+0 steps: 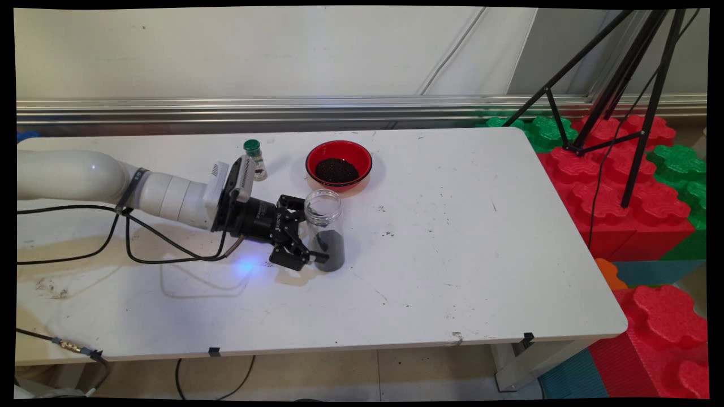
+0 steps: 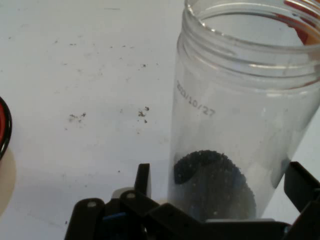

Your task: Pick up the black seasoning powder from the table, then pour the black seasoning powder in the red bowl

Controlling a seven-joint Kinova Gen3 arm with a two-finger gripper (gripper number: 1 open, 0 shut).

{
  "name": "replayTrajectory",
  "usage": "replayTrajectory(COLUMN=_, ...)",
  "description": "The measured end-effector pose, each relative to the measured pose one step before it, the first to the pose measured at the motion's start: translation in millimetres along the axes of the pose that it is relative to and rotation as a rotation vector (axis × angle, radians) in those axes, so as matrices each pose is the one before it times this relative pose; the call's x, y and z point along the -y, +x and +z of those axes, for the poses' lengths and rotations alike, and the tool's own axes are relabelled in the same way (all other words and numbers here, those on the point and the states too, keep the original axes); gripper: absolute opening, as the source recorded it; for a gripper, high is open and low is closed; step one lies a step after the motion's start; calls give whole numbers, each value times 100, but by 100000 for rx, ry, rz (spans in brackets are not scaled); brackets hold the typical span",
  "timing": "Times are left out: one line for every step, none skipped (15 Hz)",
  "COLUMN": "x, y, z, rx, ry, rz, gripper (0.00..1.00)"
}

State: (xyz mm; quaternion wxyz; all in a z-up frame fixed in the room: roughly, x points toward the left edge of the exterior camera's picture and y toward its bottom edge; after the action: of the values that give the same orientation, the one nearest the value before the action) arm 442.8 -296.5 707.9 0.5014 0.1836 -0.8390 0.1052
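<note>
Black and low over the table, the hand (image 1: pixel 310 240) slants downward, reaching in from the left, its two fingers spread on either side of a clear plastic jar (image 1: pixel 325 229). In the hand view one finger (image 2: pixel 142 178) shows left of the jar's base and the other sits at the far right edge; whether either pad touches the wall cannot be told. The jar stands upright near the middle of the white table (image 1: pixel 464 243), lidless, with a threaded neck and a layer of dark grains (image 2: pixel 215 185) at its bottom. Printed on its wall just under the neck is a date reading roughly "2020/10/27". White lettering runs along the hand's black body in the main view, too small to read.

Just behind the jar, towards the wall, sits a red bowl (image 1: pixel 339 164) holding a mound of the same dark grains. Left of the bowl, a small shaker bottle with a green cap (image 1: pixel 255 159) stands upright, partly behind the arm's wrist. A few dark specks (image 2: pixel 143 113) lie scattered on the tabletop beside the jar. Black cables (image 1: pixel 136 249) droop from the arm onto the table's left part. Beyond the table's right end are red and green foam blocks (image 1: pixel 628 186), with a black tripod (image 1: pixel 622 85) standing on them.
</note>
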Motion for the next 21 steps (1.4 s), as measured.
replayTrajectory(x=9, y=-72, z=123, rx=-79, ry=-67, rz=-37, gripper=100)
replayTrajectory(x=4, y=-66, z=111, rx=-59, ry=-83, rz=7, gripper=100)
replayTrajectory(x=13, y=-50, z=86, rx=-91, ry=-2, rz=13, gripper=100)
replayTrajectory(x=12, y=-48, z=96, rx=-79, ry=-71, rz=6, gripper=100)
replayTrajectory(x=18, y=-33, z=78, rx=-148, ry=-2, rz=-20, gripper=0)
replayTrajectory(x=29, y=-22, z=58, rx=-132, ry=17, rz=-23, gripper=0)
replayTrajectory(x=24, y=-25, z=60, rx=-135, ry=-27, rz=19, gripper=0)
replayTrajectory(x=28, y=-30, z=49, rx=-98, ry=-14, rz=15, gripper=0)
replayTrajectory(x=34, y=-31, z=24, rx=-64, ry=20, rz=10, gripper=0)
replayTrajectory(x=48, y=-20, z=15, rx=-113, ry=3, rz=28, gripper=0)
replayTrajectory(x=48, y=-17, z=-22, rx=-120, ry=36, rz=57, gripper=0)
replayTrajectory(x=58, y=19, z=-42, rx=-162, ry=36, rz=104, gripper=0)
replayTrajectory(x=90, y=67, z=-75, rx=-230, ry=-41, rz=-39, gripper=0)
replayTrajectory(x=100, y=126, z=-115, rx=-293, ry=-57, rz=-94, gripper=0)
replayTrajectory(x=128, y=177, z=-113, rx=-284, ry=-68, rz=-20, gripper=0)
replayTrajectory(x=120, y=180, z=-95, rx=-222, ry=-97, rz=-34, gripper=0)
replayTrajectory(x=150, y=217, z=-107, rx=-235, ry=-54, rz=-6, gripper=0)
replayTrajectory(x=237, y=373, z=-152, rx=-345, ry=-135, rz=-41, gripper=0)
replayTrajectory(x=278, y=434, z=-176, rx=-405, ry=-82, rz=-194, gripper=0)
replayTrajectory(x=247, y=403, z=-133, rx=-246, ry=-197, rz=-297, gripper=0)
replayTrajectory(x=162, y=271, z=-77, rx=-100, ry=-227, rz=-283, gripper=0)
